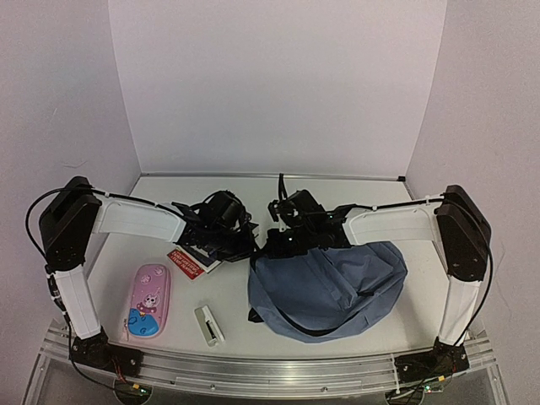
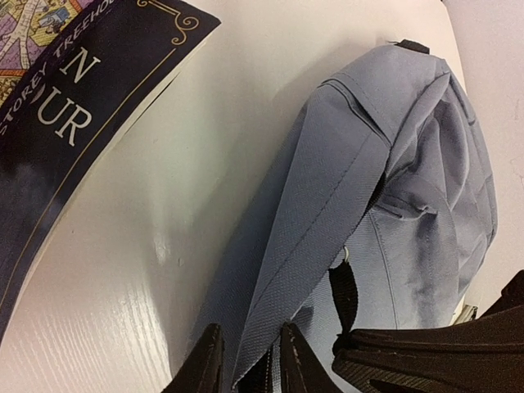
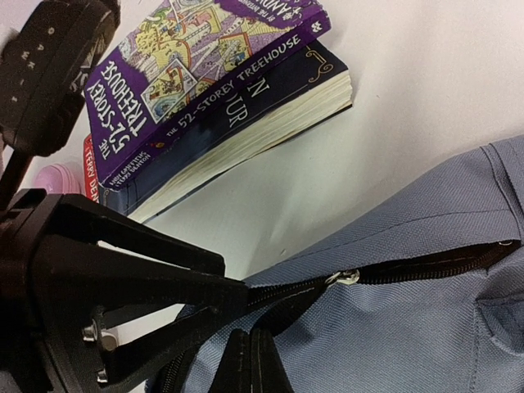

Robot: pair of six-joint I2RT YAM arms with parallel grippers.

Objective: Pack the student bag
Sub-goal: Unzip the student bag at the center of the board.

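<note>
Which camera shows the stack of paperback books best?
The right wrist view: the stack of paperback books lies nearly whole there, purple cover on top, spine titles readable. The left wrist view catches only a corner of the navy cover. The top external view shows just a red-and-white edge by the white left arm.

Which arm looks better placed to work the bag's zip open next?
Right, probably. The right gripper, shut, sits on the zip line of the student bag, near the slider. The left gripper is only closing on a fabric fold, so it suits bracing.
</note>
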